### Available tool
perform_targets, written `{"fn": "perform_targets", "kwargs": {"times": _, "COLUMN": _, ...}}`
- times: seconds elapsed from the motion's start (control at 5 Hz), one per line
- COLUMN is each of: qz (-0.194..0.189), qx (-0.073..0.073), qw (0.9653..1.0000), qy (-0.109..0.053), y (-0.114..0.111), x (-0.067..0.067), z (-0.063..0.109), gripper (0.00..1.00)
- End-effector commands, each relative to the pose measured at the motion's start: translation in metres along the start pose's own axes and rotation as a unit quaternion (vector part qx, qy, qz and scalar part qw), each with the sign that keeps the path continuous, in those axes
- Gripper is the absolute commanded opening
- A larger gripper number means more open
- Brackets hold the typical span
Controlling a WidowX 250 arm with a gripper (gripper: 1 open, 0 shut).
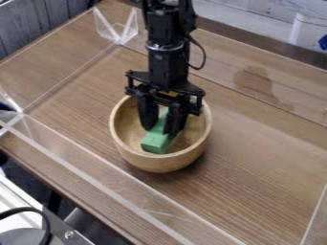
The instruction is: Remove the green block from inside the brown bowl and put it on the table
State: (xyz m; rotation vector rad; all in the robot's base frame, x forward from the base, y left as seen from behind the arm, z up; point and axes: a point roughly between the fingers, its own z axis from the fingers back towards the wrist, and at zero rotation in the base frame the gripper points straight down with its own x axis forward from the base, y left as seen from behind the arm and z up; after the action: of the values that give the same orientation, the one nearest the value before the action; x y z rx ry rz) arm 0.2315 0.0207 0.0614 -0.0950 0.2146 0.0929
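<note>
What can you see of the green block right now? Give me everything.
The green block is a small bright green bar, plain and smooth-looking. It stands tilted, middle pinched between the fingers of the gripper, lower end down inside the brown bowl. Whether that end touches the bowl's floor is unclear. Its top is hidden by the fingers.
</note>
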Motion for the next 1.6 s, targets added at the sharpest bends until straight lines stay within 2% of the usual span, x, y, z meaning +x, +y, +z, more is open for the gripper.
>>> {"fn": "perform_targets", "kwargs": {"times": 0.0, "qz": 0.002, "qx": 0.0, "qw": 0.9991, "qy": -0.042, "y": 0.001, "x": 0.009, "z": 0.022, "gripper": 0.0}}
{"fn": "perform_targets", "kwargs": {"times": 1.4, "qz": 0.004, "qx": 0.0, "qw": 0.9987, "qy": -0.052, "y": -0.004, "x": 0.008, "z": 0.034, "gripper": 0.0}}
